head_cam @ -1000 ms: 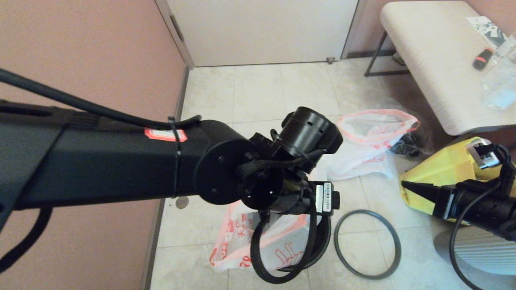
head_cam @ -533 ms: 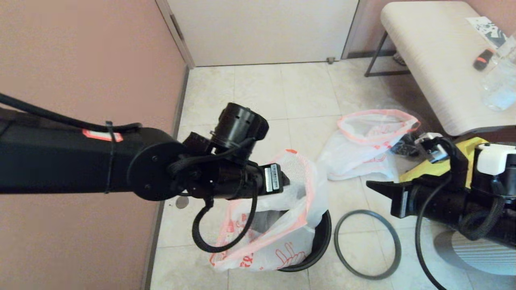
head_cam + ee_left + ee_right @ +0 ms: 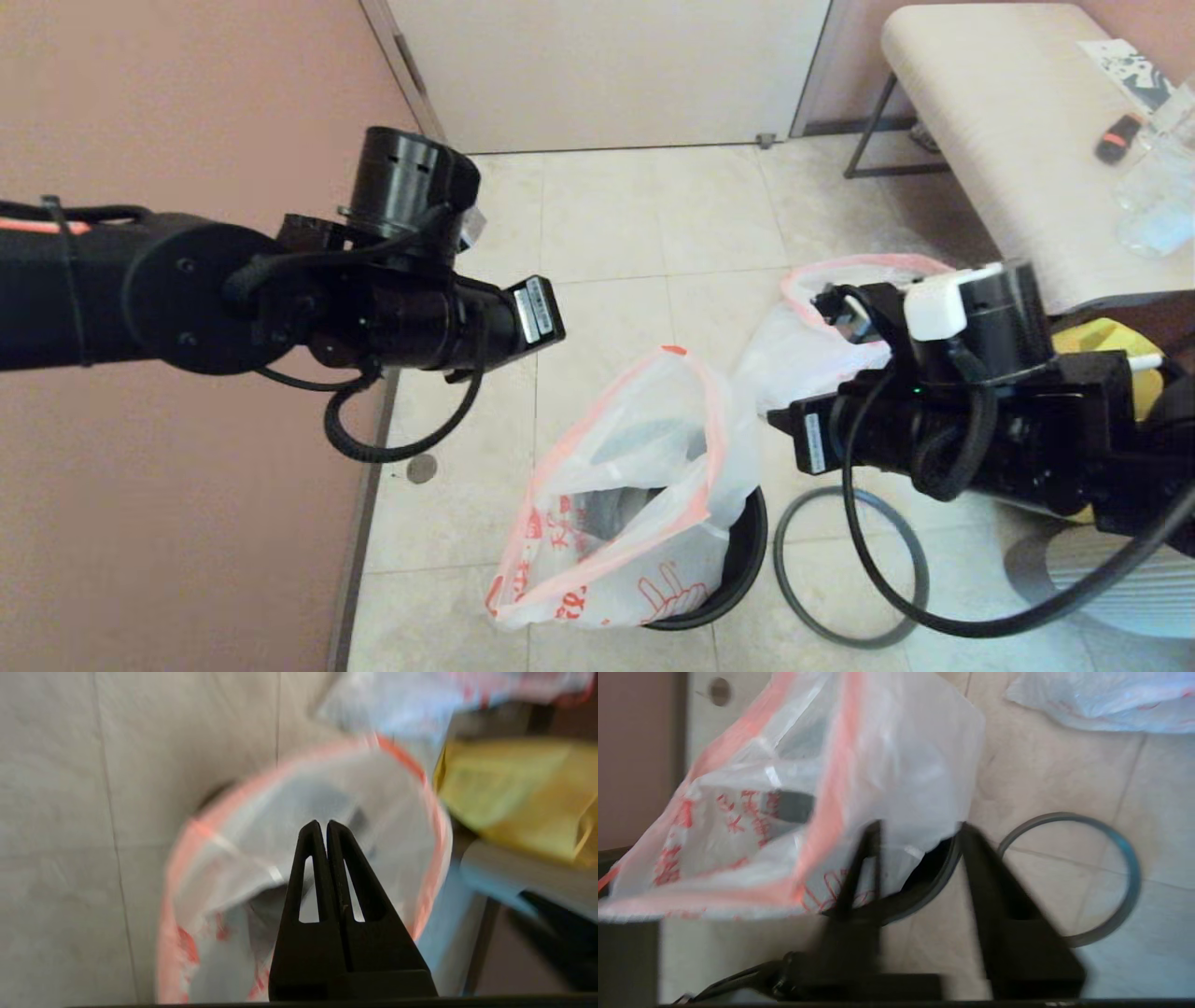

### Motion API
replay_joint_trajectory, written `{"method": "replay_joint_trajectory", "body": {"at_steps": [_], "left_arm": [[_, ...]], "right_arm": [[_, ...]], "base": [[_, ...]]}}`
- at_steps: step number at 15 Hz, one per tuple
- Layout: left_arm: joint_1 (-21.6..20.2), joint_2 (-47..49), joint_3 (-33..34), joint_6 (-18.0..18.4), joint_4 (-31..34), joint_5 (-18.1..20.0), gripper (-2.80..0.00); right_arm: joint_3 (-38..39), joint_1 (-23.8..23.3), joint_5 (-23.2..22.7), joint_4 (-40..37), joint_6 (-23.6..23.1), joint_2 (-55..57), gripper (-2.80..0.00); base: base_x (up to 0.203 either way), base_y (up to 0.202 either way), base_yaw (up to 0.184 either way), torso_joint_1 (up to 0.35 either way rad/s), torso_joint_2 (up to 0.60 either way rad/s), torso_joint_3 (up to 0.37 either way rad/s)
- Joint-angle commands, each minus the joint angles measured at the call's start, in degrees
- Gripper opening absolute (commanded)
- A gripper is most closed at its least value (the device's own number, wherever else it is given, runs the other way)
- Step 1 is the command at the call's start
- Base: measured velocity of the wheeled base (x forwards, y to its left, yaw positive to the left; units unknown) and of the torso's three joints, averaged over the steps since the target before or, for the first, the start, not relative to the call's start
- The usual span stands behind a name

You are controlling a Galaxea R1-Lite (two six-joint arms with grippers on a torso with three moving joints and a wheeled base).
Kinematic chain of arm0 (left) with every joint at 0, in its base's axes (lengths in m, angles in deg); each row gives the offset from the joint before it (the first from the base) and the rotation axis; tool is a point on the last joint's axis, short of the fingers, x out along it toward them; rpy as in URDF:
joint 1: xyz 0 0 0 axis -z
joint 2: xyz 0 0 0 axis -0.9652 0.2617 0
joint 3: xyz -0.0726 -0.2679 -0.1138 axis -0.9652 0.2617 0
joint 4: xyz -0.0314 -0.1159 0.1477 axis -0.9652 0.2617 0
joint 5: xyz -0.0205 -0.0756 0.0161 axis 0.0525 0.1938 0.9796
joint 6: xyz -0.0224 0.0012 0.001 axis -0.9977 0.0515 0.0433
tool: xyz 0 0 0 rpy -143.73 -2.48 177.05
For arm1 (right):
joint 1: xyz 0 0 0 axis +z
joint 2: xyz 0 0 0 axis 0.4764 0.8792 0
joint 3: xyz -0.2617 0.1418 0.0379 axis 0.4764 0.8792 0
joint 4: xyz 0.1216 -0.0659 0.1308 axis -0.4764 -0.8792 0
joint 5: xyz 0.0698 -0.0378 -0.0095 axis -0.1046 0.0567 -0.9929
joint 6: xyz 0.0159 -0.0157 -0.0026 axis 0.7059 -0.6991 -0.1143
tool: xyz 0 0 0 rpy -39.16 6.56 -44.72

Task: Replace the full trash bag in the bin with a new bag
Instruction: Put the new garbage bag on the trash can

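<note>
Left fingers [image 3: 324, 830] together, empty, bag [image 3: 644, 485] hiding most of bin [image 3: 738, 569]

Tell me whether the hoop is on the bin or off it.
Off. The hoop lies flat on the floor tiles beside the bin, on its right in the head view, while a white plastic bag stands loose in the bin's mouth.
</note>
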Motion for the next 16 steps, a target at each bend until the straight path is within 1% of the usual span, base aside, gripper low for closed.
{"method": "replay_joint_trajectory", "body": {"at_steps": [1,3,5,7,10,12,15,16], "left_arm": [[-2.24,-1.21,-0.82,0.08,0.07,0.26,-2.8],[-3.36,-1.61,-1.16,1.1,0.96,0.3,-2.8],[-3.49,-1.35,-1.7,1.11,3.46,0.3,-2.8],[-3.58,-0.77,-1.37,1.17,3.59,0.3,-2.8],[-3.58,-0.47,-1.37,1.11,3.5,0.3,-2.8],[-3.49,0.11,-1.53,1.02,3.41,0.3,-2.8],[-3.49,0.09,-1.55,0.94,3.26,0.3,-2.8],[-3.58,0.02,-1.55,0.94,3.32,0.3,-2.8]], "right_arm": [[-5.28,1.6,1.64,-1.92,0.03,5.45,0.0],[-9.43,3.4,3.09,-3.48,0.34,8.57,0.0],[-11.08,4.85,5.45,-3.62,0.44,10.77,0.0],[-12.49,5.11,7.06,-3.39,0.44,12.99,0.0],[-13.48,5.56,7.57,-3.32,0.37,14.2,0.0],[-13.76,5.5,11.27,-3.05,0.27,16.81,0.0],[-15.37,4.51,11.89,-2.35,0.05,20.2,0.0],[-16.22,4.09,11.76,-2.27,-0.06,21.07,-2.8]], "base": [[0.0,0.0,0.0,0.0,0.0,0.0],[0.0,0.0,0.0,0.0,0.0,0.0],[0.0,0.0,0.0,0.0,0.0,0.0],[0.0,0.0,0.0,0.0,0.0,0.0],[0.0,0.0,0.0,0.0,0.0,0.0],[0.0,0.0,0.0,0.0,0.0,0.0],[0.0,0.0,0.0,0.0,0.0,0.0],[0.0,0.0,0.0,0.0,0.0,0.0]]}}
